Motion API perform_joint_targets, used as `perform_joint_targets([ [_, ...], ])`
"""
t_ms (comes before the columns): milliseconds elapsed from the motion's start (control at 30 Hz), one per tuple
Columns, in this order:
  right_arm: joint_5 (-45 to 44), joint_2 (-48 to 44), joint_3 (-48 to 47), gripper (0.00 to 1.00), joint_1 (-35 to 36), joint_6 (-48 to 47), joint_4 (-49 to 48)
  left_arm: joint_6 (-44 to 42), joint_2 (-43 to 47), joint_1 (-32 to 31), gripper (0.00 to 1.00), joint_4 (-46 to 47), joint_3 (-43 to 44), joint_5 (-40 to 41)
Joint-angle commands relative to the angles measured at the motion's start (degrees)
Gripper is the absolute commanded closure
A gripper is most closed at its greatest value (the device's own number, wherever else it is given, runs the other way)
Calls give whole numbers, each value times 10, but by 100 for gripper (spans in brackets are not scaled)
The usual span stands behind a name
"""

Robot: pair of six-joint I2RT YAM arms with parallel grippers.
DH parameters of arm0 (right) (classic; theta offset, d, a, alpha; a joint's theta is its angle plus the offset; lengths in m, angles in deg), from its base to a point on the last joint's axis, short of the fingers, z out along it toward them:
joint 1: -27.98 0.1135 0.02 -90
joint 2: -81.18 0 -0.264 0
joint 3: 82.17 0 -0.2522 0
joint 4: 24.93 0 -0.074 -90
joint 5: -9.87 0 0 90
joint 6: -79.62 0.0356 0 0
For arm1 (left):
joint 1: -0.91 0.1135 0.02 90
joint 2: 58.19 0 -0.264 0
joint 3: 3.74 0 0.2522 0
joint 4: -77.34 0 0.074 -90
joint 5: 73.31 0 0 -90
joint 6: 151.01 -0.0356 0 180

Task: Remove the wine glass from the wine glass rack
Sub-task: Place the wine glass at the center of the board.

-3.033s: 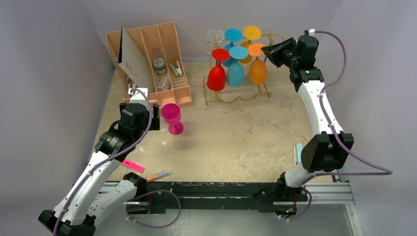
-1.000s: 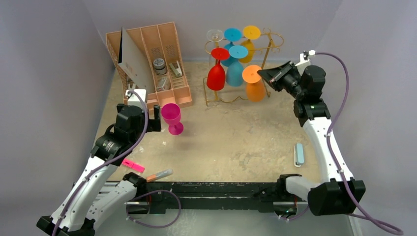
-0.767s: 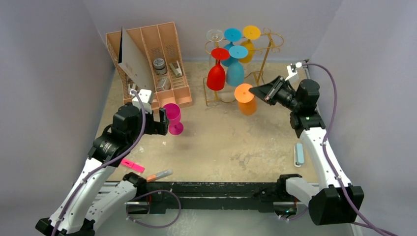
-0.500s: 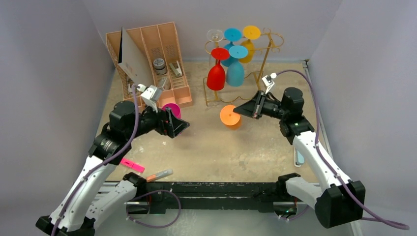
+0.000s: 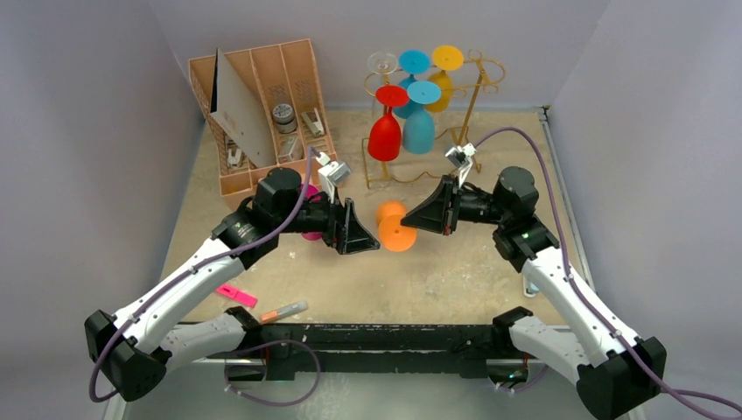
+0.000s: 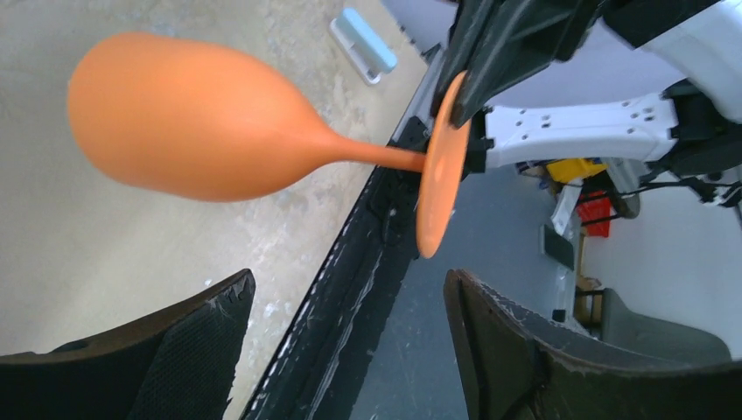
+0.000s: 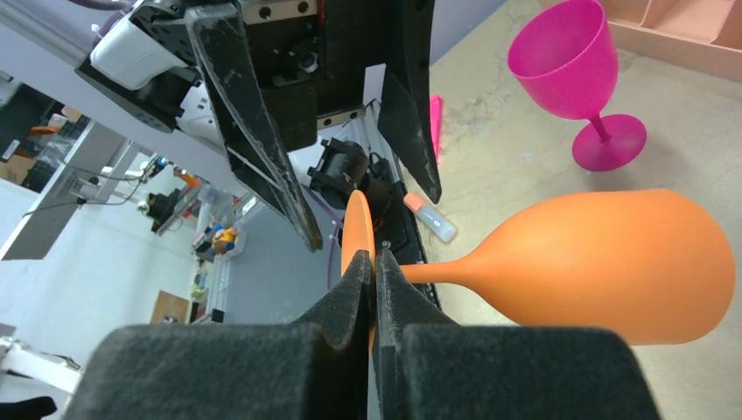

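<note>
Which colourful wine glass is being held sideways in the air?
The orange wine glass, pinched by its foot in the right tool. The magenta glass stands upright on the table; the rest hang upside down from the gold wire rack.

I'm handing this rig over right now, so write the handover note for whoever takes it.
Right gripper: shut on the foot of the orange wine glass, holding it on its side in the air above the table.
Left gripper: open, pointed at the orange glass, not touching it.
Wine glass rack: at the back of the table, with five other glasses hanging on it.
Magenta wine glass: upright on the table near the left arm.
Done: the orange glass is off the rack.
Left: probably pass it to the left gripper or stand it on the table, then let go.
</note>
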Motion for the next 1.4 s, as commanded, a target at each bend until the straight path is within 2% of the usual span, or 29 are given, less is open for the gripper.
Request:
perform_joint_targets([
  [0,12,-13,-9,100,3,-32,-3,56,6,-3,24,124,-8,-34],
  [200,17,-20,-10,100,11,-34,-8,75,-4,-19,36,168,-15,-26],
  [300,19,-21,-4,100,17,-37,-13,81,-15,-25,47,185,-17,-36],
  [500,28,-19,-5,100,21,-47,-5,83,-21,-38,70,190,-23,-25],
  [600,26,-16,-6,100,23,-45,-8,75,-20,-39,92,184,-19,-28],
  [667,27,-16,-7,100,24,-43,-7,64,-22,-39,100,171,-12,-36],
  [700,28,-17,-6,100,25,-44,-7,59,-23,-39,100,164,-9,-39],
  [767,28,-18,-4,90,26,-50,-3,52,-21,-40,100,158,-9,-39],
  [800,28,-19,-5,84,26,-56,5,49,-19,-40,100,156,-9,-36],
  [867,26,-21,-8,63,26,-65,23,43,-12,-40,100,152,-10,-28],
  [1000,21,-33,7,40,27,-78,25,13,7,-40,100,126,-7,-5],
  [1133,12,-39,19,35,30,-91,36,-7,26,-40,100,121,-11,15],
  [1367,13,-4,11,40,55,-107,39,-47,46,-40,100,112,-12,33],
])
